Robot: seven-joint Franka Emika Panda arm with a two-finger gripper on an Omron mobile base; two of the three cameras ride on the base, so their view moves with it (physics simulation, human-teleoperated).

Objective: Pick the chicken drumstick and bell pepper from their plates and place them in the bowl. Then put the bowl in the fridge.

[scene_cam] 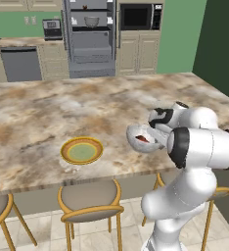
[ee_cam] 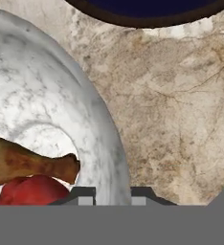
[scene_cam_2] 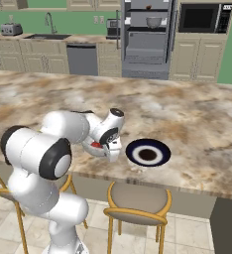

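Left base view, surroundings: the yellow plate (scene_cam: 81, 150) lies on the marble counter (scene_cam: 62, 105), well apart from the bowl (scene_cam: 144, 138). Stools (scene_cam: 89, 202) stand under the counter edge. At the far wall the fridge (scene_cam: 89, 37) stands with its doors open, and the microwave (scene_cam: 140, 16) is to the right of it.
Left base view, in the way: the white arm (scene_cam: 202, 147) covers the right side of the bowl; something red shows inside the bowl.
Right base view, surroundings: the dark plate (scene_cam_2: 147, 152) lies just beside the hand; the arm hides most of the bowl, only a bit of red shows there.
Hand view, contents: the chicken drumstick (ee_cam: 28, 163) lies in the bowl and touches the bell pepper (ee_cam: 32, 191) under it.
Hand view, gripper (ee_cam: 112, 194): the two finger tips sit on both sides of the bowl rim, one inside and one outside, clamped together on the wall.
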